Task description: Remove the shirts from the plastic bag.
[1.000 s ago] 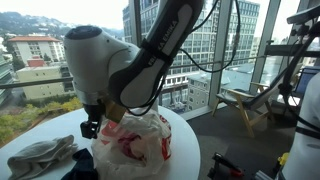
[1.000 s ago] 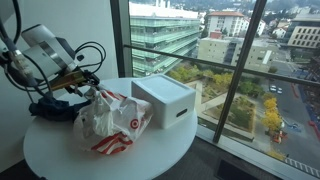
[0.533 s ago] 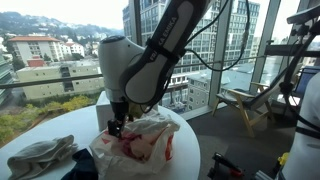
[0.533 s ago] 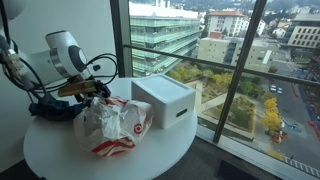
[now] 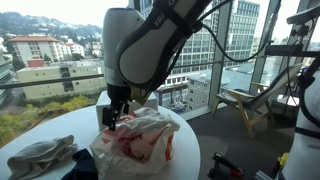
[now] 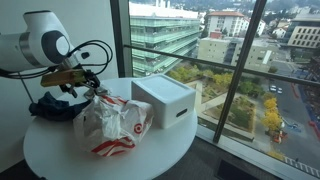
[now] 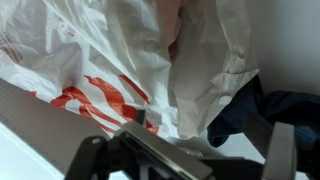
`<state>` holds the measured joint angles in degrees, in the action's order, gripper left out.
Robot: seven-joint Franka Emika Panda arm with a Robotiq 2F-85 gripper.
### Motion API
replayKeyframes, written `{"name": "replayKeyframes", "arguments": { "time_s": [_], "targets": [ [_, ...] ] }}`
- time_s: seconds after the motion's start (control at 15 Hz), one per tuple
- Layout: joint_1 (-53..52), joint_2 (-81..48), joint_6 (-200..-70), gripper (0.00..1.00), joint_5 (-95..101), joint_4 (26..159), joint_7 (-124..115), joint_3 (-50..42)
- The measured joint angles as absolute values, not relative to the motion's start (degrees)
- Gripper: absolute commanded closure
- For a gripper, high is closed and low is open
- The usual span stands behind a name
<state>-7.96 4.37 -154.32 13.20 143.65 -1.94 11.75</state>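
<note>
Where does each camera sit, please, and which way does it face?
Exterior view: close beside the table, facing the windows; the arm fills the frame above the plastic bag.
Exterior view: farther back, looking along the glass wall; arm at left, white box beside the bag.
Wrist view: looks down over the open tool at the bag.
Shared: all show the bag.

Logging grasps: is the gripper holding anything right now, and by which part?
Nothing is held: the gripper stands open by the top of the plastic bag, with nothing between its jaws.
</note>
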Motion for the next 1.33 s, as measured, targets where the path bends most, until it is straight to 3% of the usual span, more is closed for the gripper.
{"name": "replayKeyframes", "arguments": {
  "time_s": [0.33, 0.87, 1.33],
  "targets": [
    [-13.18, 8.48, -148.84, 0.0, -2.72, 148.61, 13.45, 11.55],
    [-10.25, 2.14, -150.05, 0.0, 1.85, 149.7, 12.96, 9.24],
    [-5.31, -5.64, -154.55, 0.0, 19.05, 143.65, 0.76, 3.45]
  ]
}}
